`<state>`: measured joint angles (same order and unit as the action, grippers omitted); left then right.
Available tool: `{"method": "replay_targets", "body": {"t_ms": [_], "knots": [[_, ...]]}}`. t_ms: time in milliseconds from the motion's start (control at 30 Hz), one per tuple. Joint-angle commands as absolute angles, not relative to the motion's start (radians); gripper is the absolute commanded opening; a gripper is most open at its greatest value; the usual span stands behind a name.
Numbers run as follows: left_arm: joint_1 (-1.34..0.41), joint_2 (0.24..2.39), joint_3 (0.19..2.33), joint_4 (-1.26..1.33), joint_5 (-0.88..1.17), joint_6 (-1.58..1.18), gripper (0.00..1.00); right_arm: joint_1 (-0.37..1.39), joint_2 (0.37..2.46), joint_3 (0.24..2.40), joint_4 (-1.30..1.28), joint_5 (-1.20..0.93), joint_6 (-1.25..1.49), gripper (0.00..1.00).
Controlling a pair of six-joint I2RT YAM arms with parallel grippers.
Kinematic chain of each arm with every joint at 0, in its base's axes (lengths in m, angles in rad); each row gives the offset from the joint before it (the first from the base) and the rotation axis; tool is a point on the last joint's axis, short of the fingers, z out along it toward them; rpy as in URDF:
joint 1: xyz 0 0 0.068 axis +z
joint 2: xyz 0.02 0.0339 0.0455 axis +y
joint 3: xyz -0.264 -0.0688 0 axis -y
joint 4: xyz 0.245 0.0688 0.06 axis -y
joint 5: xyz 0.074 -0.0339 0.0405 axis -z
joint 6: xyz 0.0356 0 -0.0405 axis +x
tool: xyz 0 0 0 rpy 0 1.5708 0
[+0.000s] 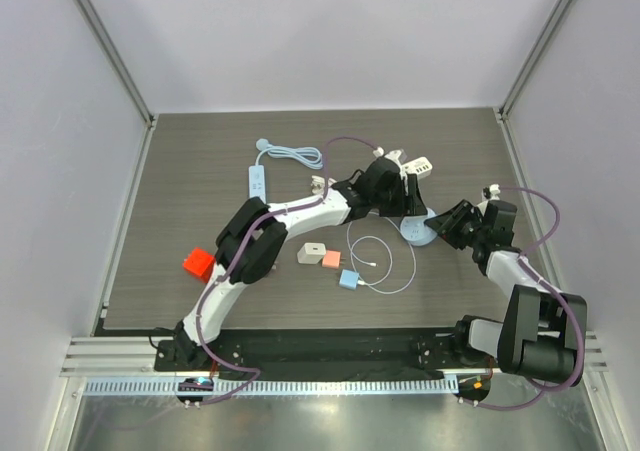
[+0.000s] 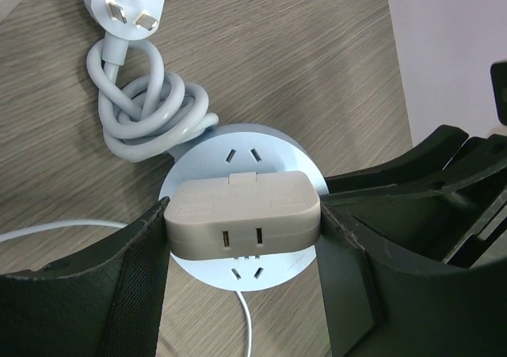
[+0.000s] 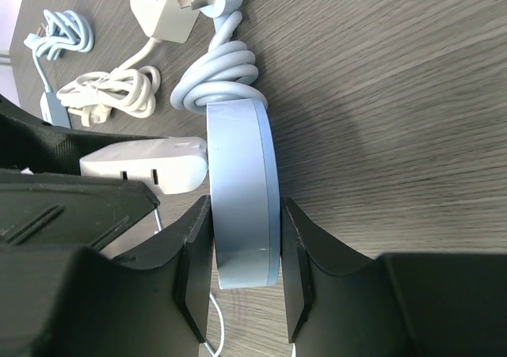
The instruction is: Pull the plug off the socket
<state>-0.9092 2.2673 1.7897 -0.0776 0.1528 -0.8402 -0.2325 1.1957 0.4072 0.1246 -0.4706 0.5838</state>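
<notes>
A round light-blue socket [image 2: 238, 155] is held tilted above the table, with a beige rectangular plug adapter [image 2: 242, 213] seated on its top. My left gripper [image 2: 242, 230] is shut on the plug, one finger on each short end. My right gripper [image 3: 244, 250] is shut on the socket's rim [image 3: 242, 199], clamping the disc edge-on. The plug shows white beside the disc in the right wrist view [image 3: 142, 163]. In the top view both grippers meet at the socket [image 1: 418, 230]. The socket's grey coiled cord [image 2: 146, 108] ends in a three-pin plug.
A thin white cable [image 1: 385, 261] loops near the socket. Small beige, pink and blue blocks [image 1: 328, 259] and a red block [image 1: 198, 263] lie mid-table. A white power strip with cord [image 1: 258, 179] and a white charger with cords [image 3: 170, 9] lie farther back.
</notes>
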Motion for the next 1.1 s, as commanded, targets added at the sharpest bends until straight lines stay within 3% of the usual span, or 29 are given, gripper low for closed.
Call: {"method": "replay_targets", "body": {"t_ms": [0,733,933,1067], "knots": [[-0.908,2.097,1.776,0.054,0.182,-0.856,0.0,-0.244,1.239,0.4,-0.021,-0.307,0.531,0.01],[-0.925,2.063,1.852,0.003,0.08,-0.813,0.0,-0.245,1.246,0.405,-0.028,-0.293,0.532,0.01],[-0.923,1.923,1.721,-0.09,0.077,-0.739,0.0,-0.244,1.244,0.405,-0.025,-0.301,0.532,0.01],[-0.925,1.754,1.504,-0.184,0.078,-0.68,0.0,-0.245,1.241,0.402,-0.021,-0.304,0.534,0.01]]}}
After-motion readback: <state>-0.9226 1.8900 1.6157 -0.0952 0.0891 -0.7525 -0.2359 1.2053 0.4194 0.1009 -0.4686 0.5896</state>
